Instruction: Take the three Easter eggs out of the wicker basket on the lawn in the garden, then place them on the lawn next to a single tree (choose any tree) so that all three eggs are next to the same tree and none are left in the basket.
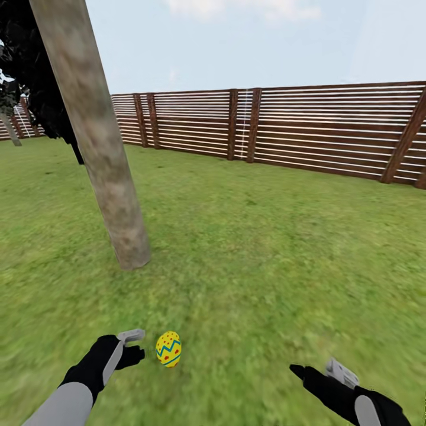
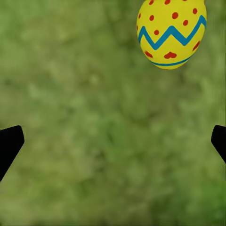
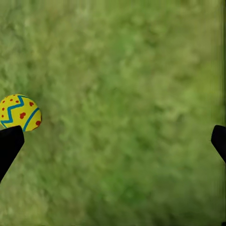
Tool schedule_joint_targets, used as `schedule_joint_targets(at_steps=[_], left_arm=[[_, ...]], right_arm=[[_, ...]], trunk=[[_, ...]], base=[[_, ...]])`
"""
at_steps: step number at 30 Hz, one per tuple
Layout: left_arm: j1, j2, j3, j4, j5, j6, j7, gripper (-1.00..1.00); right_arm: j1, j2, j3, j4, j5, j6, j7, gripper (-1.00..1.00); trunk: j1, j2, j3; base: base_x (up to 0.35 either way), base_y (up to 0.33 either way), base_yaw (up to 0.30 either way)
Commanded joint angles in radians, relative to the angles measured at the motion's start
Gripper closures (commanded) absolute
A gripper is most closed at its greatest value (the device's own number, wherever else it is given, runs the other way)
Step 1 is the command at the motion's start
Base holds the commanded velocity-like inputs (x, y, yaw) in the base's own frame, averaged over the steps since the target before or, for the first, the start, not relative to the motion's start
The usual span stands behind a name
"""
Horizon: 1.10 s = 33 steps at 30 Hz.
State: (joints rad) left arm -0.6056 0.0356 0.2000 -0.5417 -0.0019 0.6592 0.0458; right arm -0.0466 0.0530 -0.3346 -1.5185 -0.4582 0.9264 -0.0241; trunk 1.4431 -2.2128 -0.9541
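One Easter egg (image 1: 168, 349) lies on the lawn (image 1: 266, 248), near side of the tree (image 1: 97, 139) trunk and a little to its right; left claw (image 1: 135, 347) hovers just left of it, jaws apart and empty; right claw (image 1: 316, 371) is well off to the right, also apart and empty. Risk, in my judgement: the egg is round and loose on the grass, so a careless swing of the left arm could knock it rolling away from the trunk; basket and other eggs not in shot, so the remaining count can't be verified.

The tree (image 1: 94, 136) loses its crown past the head view's upper edge, the Easter egg (image 2: 171, 33) is clipped at the left wrist picture's border, and a black fingertip (image 3: 9, 143) hides part of it in the right wrist view.
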Motion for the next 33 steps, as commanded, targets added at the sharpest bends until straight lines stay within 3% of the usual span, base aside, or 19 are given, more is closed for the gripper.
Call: schedule_joint_targets(at_steps=[1, 13, 21, 24, 28, 33], left_arm=[[0.000, -0.001, 0.002, -0.001, -0.001, 0.005, 0.002, -1.00], [0.000, -0.005, -0.003, 0.003, -0.003, 0.004, 0.003, -1.00], [0.000, -0.003, -0.002, 0.005, -0.002, 0.004, 0.002, -1.00], [0.000, 0.000, 0.001, 0.005, 0.000, 0.004, 0.002, -1.00], [0.000, 0.002, 0.004, 0.005, -0.004, 0.003, 0.003, -1.00], [0.000, 0.003, 0.004, 0.006, -0.009, 0.002, 0.006, -1.00]], right_arm=[[0.002, 0.001, -0.002, 0.010, -0.002, -0.007, -0.004, -1.00], [0.043, 0.001, 0.000, 0.068, 0.041, -0.143, -0.001, -1.00], [0.042, 0.003, 0.004, 0.064, 0.042, -0.155, -0.006, -1.00], [-0.049, 0.011, 0.021, 0.049, 0.042, -0.147, -0.011, -1.00], [-0.178, 0.016, 0.112, 0.064, 0.038, -0.151, -0.063, -1.00], [-0.234, 0.025, 0.191, 0.070, 0.034, -0.161, -0.146, -1.00]], trunk=[[-0.004, 0.007, 0.001], [-0.050, 0.091, 0.018], [-0.081, 0.147, 0.040], [-0.092, 0.168, 0.049], [-0.108, 0.196, 0.062], [-0.127, 0.231, 0.077]], base=[[0.000, 0.000, 0.000], [0.000, 0.000, 0.000], [0.000, 0.000, 0.000], [0.000, 0.000, 0.000], [0.000, 0.000, 0.000], [0.000, 0.000, 0.000]])
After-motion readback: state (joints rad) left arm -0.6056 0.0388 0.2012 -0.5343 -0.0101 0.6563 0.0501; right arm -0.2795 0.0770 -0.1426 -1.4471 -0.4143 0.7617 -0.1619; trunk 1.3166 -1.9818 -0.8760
